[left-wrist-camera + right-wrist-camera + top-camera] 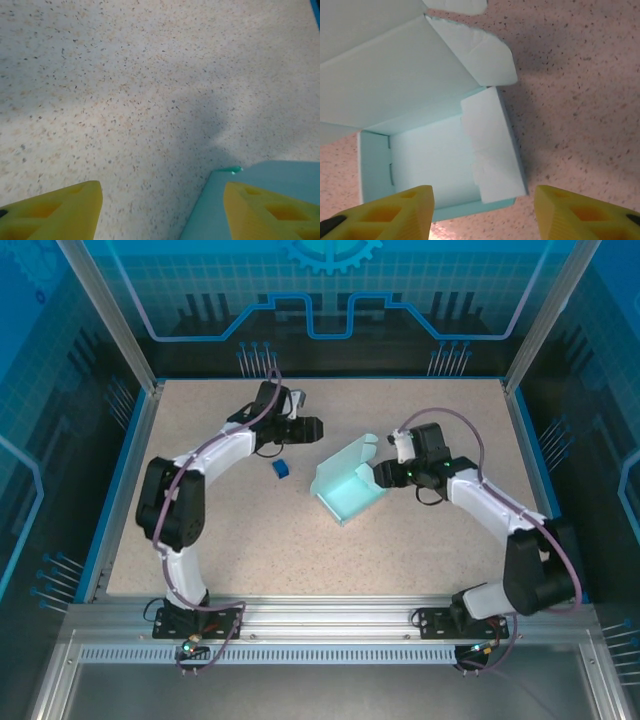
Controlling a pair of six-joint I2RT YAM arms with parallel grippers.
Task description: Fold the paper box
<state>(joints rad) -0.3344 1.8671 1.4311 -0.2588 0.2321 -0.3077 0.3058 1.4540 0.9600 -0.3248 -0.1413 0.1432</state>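
Both pairs gape empty, right fingers (395, 215) over the paper box (348, 488), left fingers (55, 210) at its edge

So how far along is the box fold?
Done: the paper box stands as a tray, walls up, one side flap folded in. In hand: nothing gripped; the right gripper hovers open at its edge. To do: closing the lid.
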